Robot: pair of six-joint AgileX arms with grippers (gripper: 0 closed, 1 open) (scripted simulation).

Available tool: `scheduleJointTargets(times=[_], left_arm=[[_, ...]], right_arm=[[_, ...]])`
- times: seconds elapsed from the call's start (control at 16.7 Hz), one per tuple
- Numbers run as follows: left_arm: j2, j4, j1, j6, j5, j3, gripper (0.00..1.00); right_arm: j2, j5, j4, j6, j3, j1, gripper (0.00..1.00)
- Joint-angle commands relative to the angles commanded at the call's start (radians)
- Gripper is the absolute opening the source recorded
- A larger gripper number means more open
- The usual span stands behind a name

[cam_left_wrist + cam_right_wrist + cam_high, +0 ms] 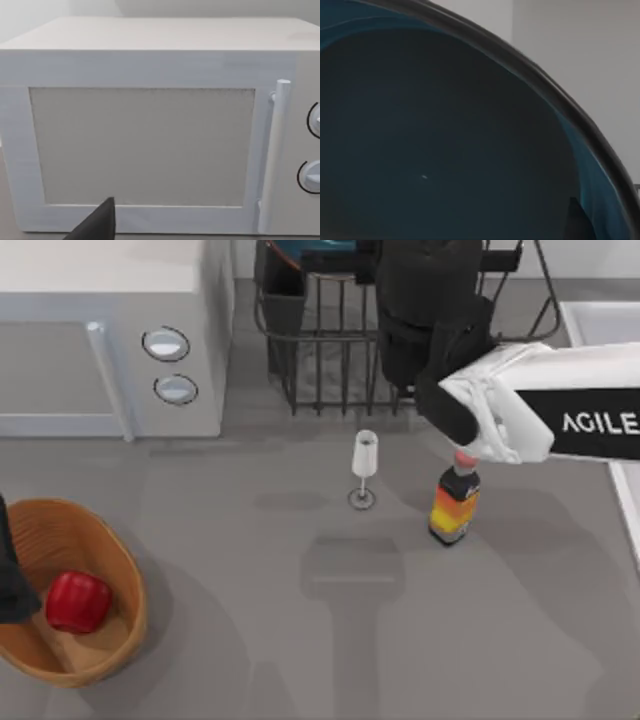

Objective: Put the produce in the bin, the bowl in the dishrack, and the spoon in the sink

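One red produce [77,601] lies inside bin [120,640] at counter's [250,640] front-left corner. Left hand [12,580] parked at left edge, touching bin's rim; finger opening cannot tell; its wrist camera faces microwave [150,140]. Right hand [425,315] over dishrack [330,360] at back edge; grip hidden, cannot tell. Bowl [445,140] close against right wrist camera, dark brown rim [300,252] visible in rack. Sink [600,320] at right edge. Wine glass [365,465] and bottle [455,502] stand mid-counter.
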Motion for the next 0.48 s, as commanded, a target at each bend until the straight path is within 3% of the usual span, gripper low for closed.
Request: scheduleJointTargets(times=[0.18,0.48], left_arm=[[0.000,0.000,0.000,0.000,0.000,0.000,1.00],[0.000,0.000,0.000,0.000,0.000,0.000,1.00]], right_arm=[[0.000,0.000,0.000,0.000,0.000,0.000,0.00],[0.000,0.000,0.000,0.000,0.000,0.000,0.38]])
